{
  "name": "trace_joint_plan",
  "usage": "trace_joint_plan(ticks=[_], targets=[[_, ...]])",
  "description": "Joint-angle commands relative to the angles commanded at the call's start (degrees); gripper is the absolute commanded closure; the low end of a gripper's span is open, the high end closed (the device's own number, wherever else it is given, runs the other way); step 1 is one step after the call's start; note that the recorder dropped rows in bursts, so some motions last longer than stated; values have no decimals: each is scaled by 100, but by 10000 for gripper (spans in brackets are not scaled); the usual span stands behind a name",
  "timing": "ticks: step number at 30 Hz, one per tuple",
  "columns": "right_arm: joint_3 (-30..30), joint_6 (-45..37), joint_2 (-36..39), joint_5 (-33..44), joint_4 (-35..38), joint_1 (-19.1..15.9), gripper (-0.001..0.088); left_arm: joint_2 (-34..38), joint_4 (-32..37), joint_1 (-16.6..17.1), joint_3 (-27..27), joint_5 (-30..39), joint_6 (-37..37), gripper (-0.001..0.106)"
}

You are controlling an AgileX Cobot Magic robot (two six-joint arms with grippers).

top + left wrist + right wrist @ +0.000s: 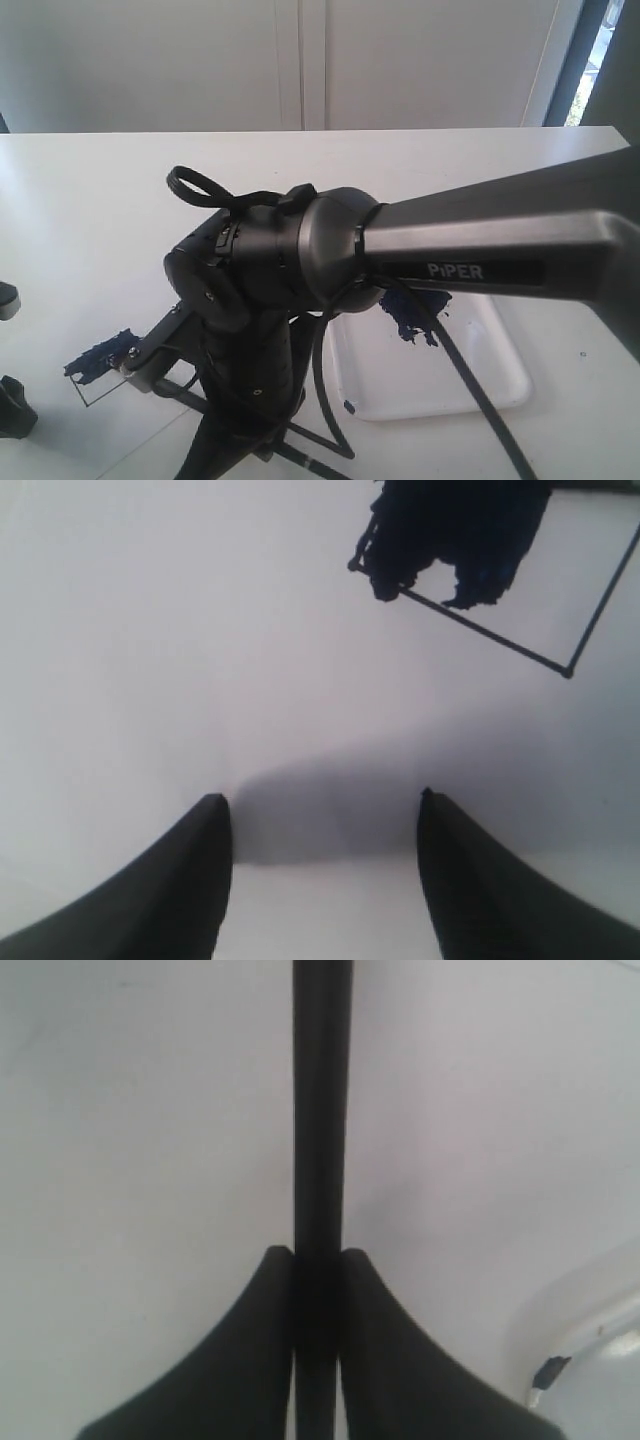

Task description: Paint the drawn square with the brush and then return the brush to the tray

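Observation:
The drawn square (100, 375) is a thin black outline on the white paper at the lower left, and a ragged navy patch (100, 352) covers its far part. My right arm reaches across to it. The right gripper (318, 1252) is shut on the black handle of the brush (322, 1110), whose lower end (135, 362) meets the square. In the exterior view my own wrist mostly hides that gripper. My left gripper (322, 798) hangs open over bare paper, short of the square (520, 595). The white tray (500, 385) holds a navy puddle (412, 322).
The right forearm (500, 240) and its cables (470, 390) cross over the tray. Dark parts of the left arm (14, 405) show at the left edge. A corner of the tray (590, 1325) lies beside the right gripper. The white table (90, 200) extends back to a wall.

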Motion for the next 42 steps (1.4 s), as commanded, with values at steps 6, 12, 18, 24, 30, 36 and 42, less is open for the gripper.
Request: trace_joint_plan(ticks=[6,12,18,24,30,36,42], targets=[[0,-22,0,-12,0,167,868,0,-23,0,0,0,0,463],[0,-22,0,28,0,177,868,0,-23,0,0,0,0,463],[0,-22,0,28,0,177,868,0,-23,0,0,0,0,463],[0,59,0,161,-101,177,868,0,-23,0,0,0,0,463],[0,411,0,313,-494,177,868,0,-23,0,0,0,0,463],[0,601,0,387,-721,177,868,0,-23,0,0,0,0,463],[0,926,0,539,-1218,177,868,0,-50,0,0,0,-9,463]])
